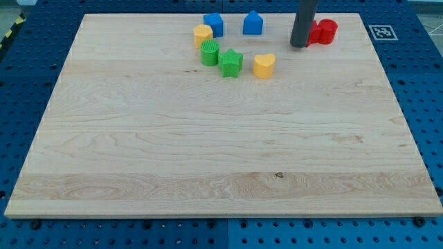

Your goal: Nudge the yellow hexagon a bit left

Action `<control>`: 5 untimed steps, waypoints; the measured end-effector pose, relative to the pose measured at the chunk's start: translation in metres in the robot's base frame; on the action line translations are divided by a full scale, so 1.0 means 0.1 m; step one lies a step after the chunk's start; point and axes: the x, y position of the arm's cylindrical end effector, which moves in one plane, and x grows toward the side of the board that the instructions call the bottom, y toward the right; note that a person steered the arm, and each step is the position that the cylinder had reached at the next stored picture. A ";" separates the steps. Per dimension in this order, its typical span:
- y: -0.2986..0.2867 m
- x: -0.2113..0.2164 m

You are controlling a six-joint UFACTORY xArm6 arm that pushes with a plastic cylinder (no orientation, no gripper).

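The yellow hexagon (203,34) sits near the view's top, left of centre, touching a blue block (214,24) on its upper right. My tip (299,45) rests on the board well to the hexagon's right. It stands just left of the red blocks (323,31), and the rod hides part of them. A yellow heart-shaped block (264,65) lies to the lower left of my tip.
A second blue block (253,23) stands between the hexagon and my tip. A green round block (210,52) sits just below the hexagon, with a green star (231,63) next to it. The wooden board (208,152) lies on a blue perforated table.
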 end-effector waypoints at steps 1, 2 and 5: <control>-0.16 0.00; -0.38 0.00; -1.12 -0.02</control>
